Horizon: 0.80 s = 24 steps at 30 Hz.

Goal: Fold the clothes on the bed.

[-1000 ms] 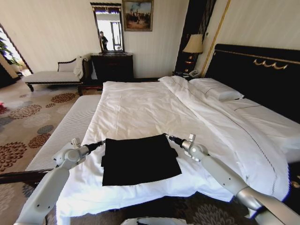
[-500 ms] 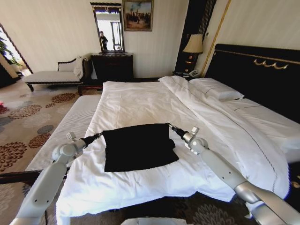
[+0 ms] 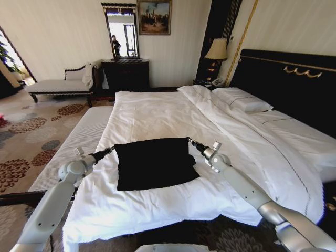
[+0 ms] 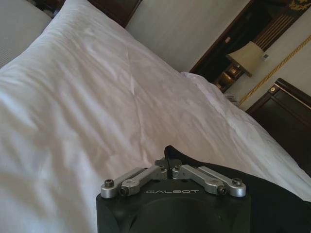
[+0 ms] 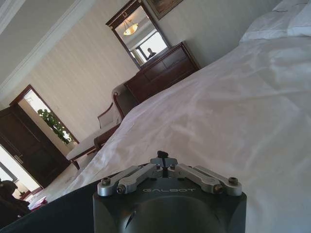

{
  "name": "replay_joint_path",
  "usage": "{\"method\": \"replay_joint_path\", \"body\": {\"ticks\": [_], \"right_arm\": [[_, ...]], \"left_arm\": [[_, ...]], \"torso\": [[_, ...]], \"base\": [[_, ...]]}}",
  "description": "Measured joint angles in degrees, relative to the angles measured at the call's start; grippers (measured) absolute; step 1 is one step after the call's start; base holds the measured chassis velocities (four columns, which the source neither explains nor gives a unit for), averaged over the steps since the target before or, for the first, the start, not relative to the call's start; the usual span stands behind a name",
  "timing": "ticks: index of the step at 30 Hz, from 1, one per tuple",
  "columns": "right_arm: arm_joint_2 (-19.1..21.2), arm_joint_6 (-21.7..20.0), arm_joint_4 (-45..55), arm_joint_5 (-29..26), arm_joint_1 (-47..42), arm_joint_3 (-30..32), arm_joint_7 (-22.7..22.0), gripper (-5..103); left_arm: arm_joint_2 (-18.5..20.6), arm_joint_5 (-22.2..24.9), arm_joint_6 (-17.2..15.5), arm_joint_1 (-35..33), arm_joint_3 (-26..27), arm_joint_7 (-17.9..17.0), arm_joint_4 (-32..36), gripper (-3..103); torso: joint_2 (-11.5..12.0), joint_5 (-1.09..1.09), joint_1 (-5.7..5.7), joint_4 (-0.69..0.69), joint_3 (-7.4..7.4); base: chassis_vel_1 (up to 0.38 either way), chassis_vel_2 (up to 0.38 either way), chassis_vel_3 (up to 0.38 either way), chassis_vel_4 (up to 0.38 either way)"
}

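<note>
Black cotton T-shirt (image 3: 155, 163), pinched at far corners by left gripper (image 3: 111, 149) and right gripper (image 3: 190, 140), mid-fold on white bed (image 3: 157, 113); next, likely releasing and smoothing.

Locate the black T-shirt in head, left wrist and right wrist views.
Head: black T-shirt mid-frame on the white bed, stretched between both grippers.
Left wrist: dark cloth beside the left gripper.
Right wrist: dark cloth beside the right gripper.
Shared landmark: white bed.

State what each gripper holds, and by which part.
The left gripper pinches the black T-shirt at its far left corner; the right gripper pinches its far right corner.
</note>
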<state>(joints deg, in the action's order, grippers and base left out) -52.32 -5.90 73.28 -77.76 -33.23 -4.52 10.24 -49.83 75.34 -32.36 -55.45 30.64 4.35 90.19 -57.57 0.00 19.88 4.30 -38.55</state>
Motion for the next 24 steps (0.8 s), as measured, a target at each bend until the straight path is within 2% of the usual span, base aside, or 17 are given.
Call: {"method": "replay_joint_path", "body": {"ticks": [3,5,8,11,16,19,21,24], "right_arm": [[2.4,0.4,4.8,0.4,-4.9,1.9,0.0,0],[2.7,0.5,5.5,0.7,-5.8,2.3,0.1,0],[3.7,0.9,9.4,1.7,-13.2,6.0,0.3,0],[4.0,1.0,10.9,2.0,-16.0,7.7,0.3,0],[4.9,1.2,13.6,2.8,-20.6,10.6,0.3,0],[5.9,1.3,15.6,3.1,-23.3,12.1,0.3,0],[6.1,1.4,15.9,3.2,-23.7,12.3,0.4,0],[6.4,1.5,16.8,4.0,-25.4,13.0,0.5,0]], "left_arm": [[2.5,0.6,1.0,-3.5,0.9,1.7,2.5,0],[2.8,0.6,1.2,-4.2,1.0,1.9,2.9,0],[3.1,0.1,1.9,-7.1,1.4,2.4,4.5,0],[2.9,-0.1,2.0,-8.3,1.7,2.6,5.4,0],[4.0,-3.0,2.2,-12.8,2.4,4.3,7.2,0],[6.6,-5.5,3.8,-17.6,3.5,6.8,8.2,0],[7.0,-6.2,4.3,-18.6,3.8,7.5,8.4,0],[8.0,-9.3,7.1,-22.2,4.6,10.3,9.7,0]], "torso": [[0.0,0.01,-0.02,0.02,0.01],[0.0,0.02,-0.02,0.03,0.00],[0.0,0.02,-0.02,0.03,0.01],[0.0,0.01,-0.02,0.03,0.01],[0.0,0.01,-0.03,0.01,0.01],[0.0,0.00,-0.02,0.01,0.01],[0.0,-0.01,-0.03,0.00,0.01],[0.0,0.01,-0.03,0.01,0.01]], "base": [[0.000,0.000,0.000,0.000],[0.000,0.000,0.000,0.000],[0.000,0.000,0.000,0.000],[0.000,0.000,0.000,0.000],[0.000,0.000,0.000,0.000],[0.000,0.000,0.000,0.000],[0.000,0.000,0.000,0.000],[0.000,0.000,0.000,0.000]]}}
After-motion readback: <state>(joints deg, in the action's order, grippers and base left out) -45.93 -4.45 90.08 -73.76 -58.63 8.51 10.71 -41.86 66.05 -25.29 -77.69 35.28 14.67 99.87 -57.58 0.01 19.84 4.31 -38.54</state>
